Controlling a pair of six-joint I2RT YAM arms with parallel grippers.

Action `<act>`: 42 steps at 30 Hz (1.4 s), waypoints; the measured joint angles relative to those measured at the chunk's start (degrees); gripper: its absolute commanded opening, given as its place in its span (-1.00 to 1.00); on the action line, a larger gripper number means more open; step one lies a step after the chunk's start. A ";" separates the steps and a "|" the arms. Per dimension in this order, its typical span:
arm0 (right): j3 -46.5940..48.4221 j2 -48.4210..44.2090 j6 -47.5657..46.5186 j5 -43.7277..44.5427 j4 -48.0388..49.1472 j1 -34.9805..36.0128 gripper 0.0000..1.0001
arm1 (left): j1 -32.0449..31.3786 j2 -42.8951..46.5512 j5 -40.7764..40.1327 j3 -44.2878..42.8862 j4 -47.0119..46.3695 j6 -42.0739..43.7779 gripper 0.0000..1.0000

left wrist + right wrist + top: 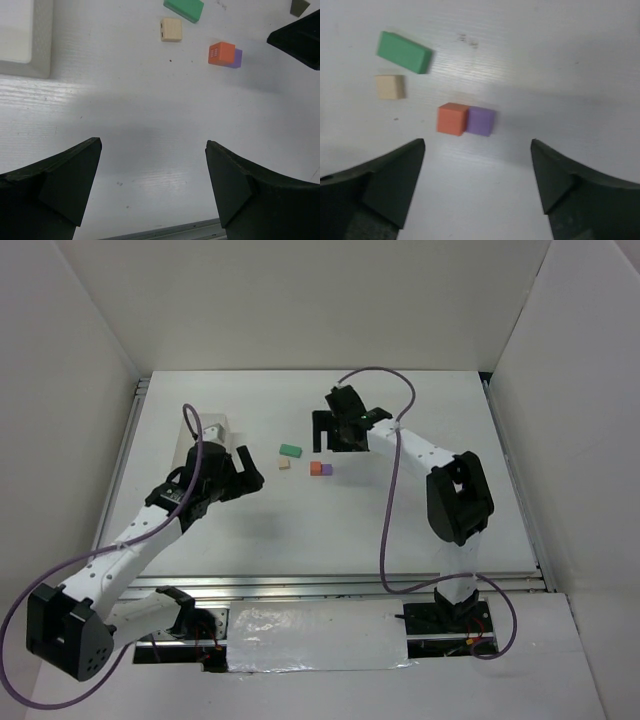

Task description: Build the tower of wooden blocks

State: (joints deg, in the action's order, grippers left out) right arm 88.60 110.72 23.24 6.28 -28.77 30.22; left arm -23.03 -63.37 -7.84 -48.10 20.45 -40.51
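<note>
No tower stands; the blocks lie flat on the white table. An orange cube (316, 469) touches a purple cube (327, 469). A green flat block (290, 451) and a beige cube (284, 465) lie just left of them. The right wrist view shows orange (452, 119), purple (481, 121), green (403, 51) and beige (389, 86). My right gripper (338, 440) is open and empty above and behind the pair. My left gripper (252, 470) is open and empty, left of the blocks. An olive-grey block (300, 6) shows at the left wrist view's top edge.
A white box (215, 430) stands at the far left, also in the left wrist view (25, 37). White walls close in the table on three sides. The right gripper's dark finger (297, 40) reaches into the left wrist view.
</note>
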 measured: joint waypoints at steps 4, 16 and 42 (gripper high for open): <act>6.47 0.83 -0.83 0.74 -2.27 5.11 0.99 | 0.96 4.11 -2.14 0.00 2.25 -0.57 0.99; 38.38 23.26 2.19 4.74 -10.23 13.68 0.99 | 5.62 10.75 -5.35 4.39 9.94 -6.54 0.99; 41.59 34.03 5.01 5.11 -13.29 13.03 0.36 | 5.66 12.55 0.57 6.64 7.04 -6.19 0.99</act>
State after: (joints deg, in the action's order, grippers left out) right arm 130.19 144.75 28.25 11.40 -42.06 43.24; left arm -17.37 -50.83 -7.27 -41.45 27.49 -46.70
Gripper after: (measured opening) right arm 0.677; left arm 0.993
